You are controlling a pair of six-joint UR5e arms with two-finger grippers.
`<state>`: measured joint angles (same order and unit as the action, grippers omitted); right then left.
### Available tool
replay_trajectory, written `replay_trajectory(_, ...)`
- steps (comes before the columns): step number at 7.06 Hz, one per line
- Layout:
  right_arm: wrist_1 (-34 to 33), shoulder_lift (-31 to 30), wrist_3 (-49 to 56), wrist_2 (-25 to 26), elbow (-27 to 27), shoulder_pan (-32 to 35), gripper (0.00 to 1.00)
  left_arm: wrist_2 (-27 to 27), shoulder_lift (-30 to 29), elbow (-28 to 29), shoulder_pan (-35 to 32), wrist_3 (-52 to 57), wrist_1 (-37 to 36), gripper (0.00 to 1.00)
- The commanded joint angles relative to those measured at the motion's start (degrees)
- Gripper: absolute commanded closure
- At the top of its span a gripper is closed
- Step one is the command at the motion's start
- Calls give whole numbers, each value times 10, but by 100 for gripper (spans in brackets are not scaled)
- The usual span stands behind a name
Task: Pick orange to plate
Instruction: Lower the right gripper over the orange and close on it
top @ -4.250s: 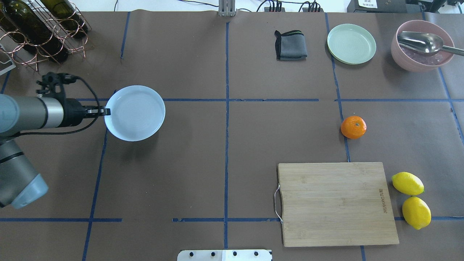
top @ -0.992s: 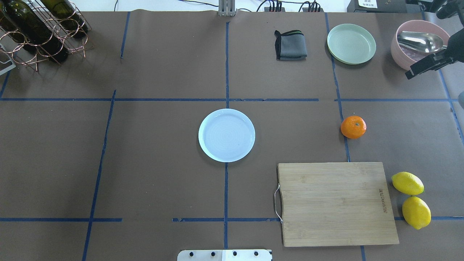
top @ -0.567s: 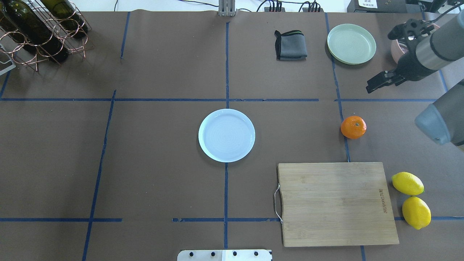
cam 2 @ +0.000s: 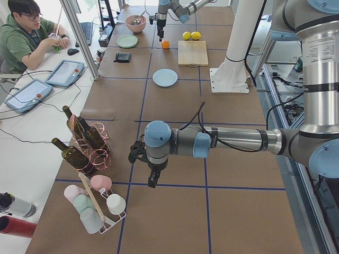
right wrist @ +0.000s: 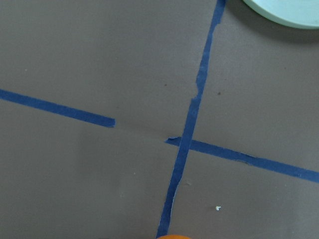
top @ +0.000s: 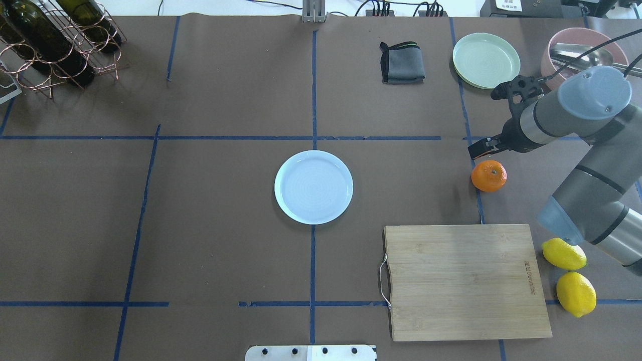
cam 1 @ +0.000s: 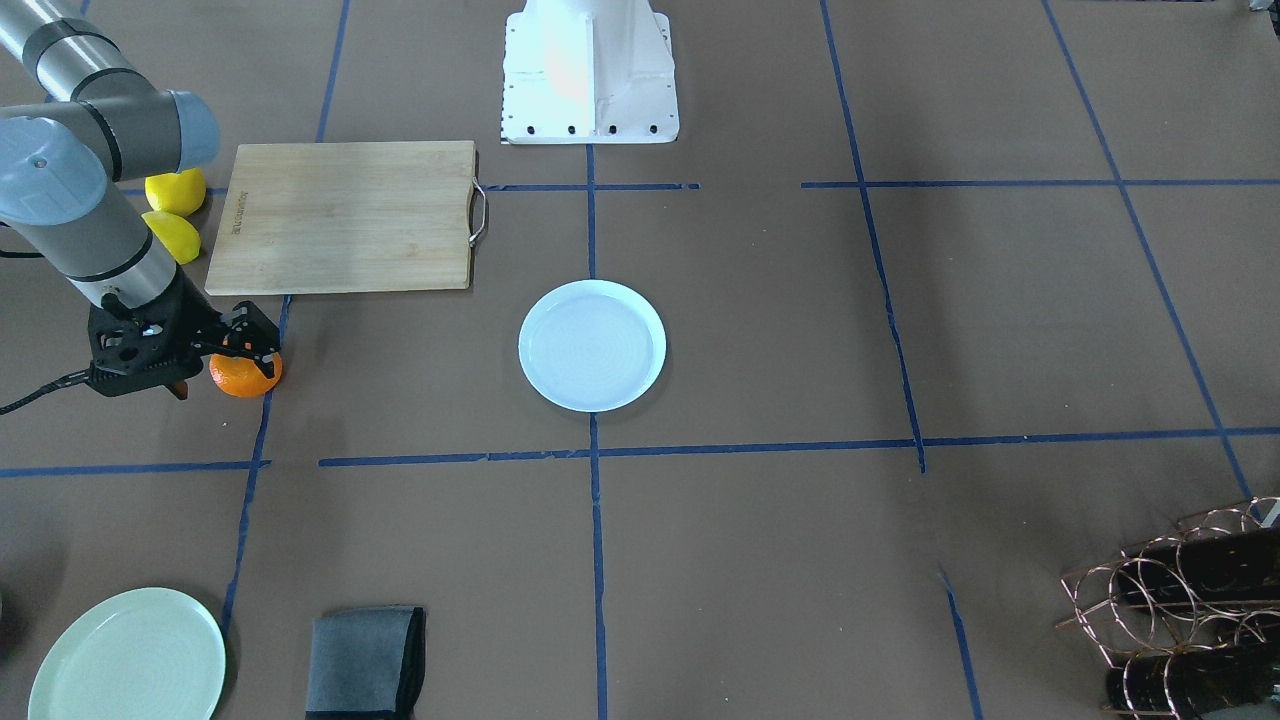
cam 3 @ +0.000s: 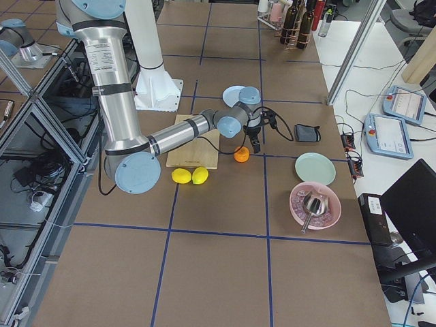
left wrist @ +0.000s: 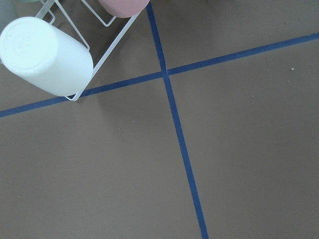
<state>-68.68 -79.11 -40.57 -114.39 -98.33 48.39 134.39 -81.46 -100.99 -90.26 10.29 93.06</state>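
1. The orange (top: 489, 176) sat on the table, well apart from the plate (top: 313, 187) at table centre;
2. Right gripper (top: 476, 150) hung just beside the orange, jaws looked parted, gripping nothing;
3. Left gripper (cam 2: 152, 181): can't tell how far open;
4. Pink bowl (top: 548, 59) held a metal spoon (top: 579, 53); wire rack (top: 75, 55) held wine bottles (top: 35, 35).

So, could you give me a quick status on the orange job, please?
Right tool at the orange, jaws open; left tool far off, state unreadable. Orange on the table, plate empty. Nothing between them.
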Motion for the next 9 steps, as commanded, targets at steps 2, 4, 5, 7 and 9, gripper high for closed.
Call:
replay_trajectory(2, 2, -12, -2, 13, 3, -23, 0, 1, 0, -1, 0, 0, 1, 0)
replay_trajectory(4, 2, -14, -2, 14, 10, -35, 0, 1, 0, -1, 0, 0, 1, 0)
replay_trajectory(5, 2, -14, 0, 19, 16, -40, 0, 1, 0, -5, -1, 0, 1, 0)
replay_trajectory(7, 2, -13, 3, 26, 16, -43, 56, 0, 0, -4, -1, 0, 1, 0)
replay_trajectory(9, -4, 0, -3, 23, -3, -46, 93, -1, 1, -4, -1, 0, 1, 0)
